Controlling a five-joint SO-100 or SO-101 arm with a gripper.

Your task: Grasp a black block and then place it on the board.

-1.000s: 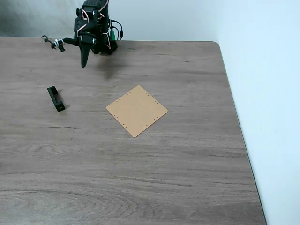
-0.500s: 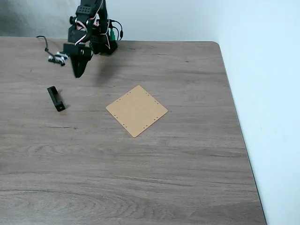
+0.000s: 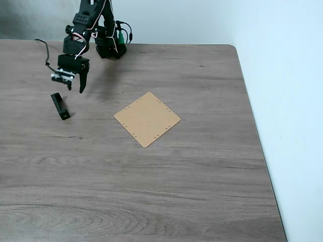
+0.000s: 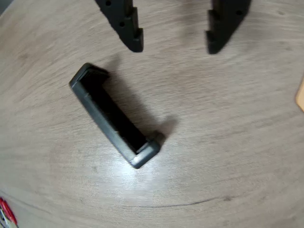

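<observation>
In the fixed view, the small matte black block (image 3: 60, 106) lies on the wood-grain tabletop (image 3: 151, 186), well left of the flat square tan board (image 3: 147, 119); the black gripper (image 3: 74, 88) hovers just above the block.

In the wrist view, the block (image 4: 114, 116) lies diagonally below the gripper (image 4: 174, 46), jaws apart.

Matt plastic black block (image 4: 114, 115) lies on smooth wood-grain table (image 4: 228, 142)

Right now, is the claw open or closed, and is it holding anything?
Claw: open and empty, fingers spread above the table; the black block lies untouched on the wood nearby.
</observation>
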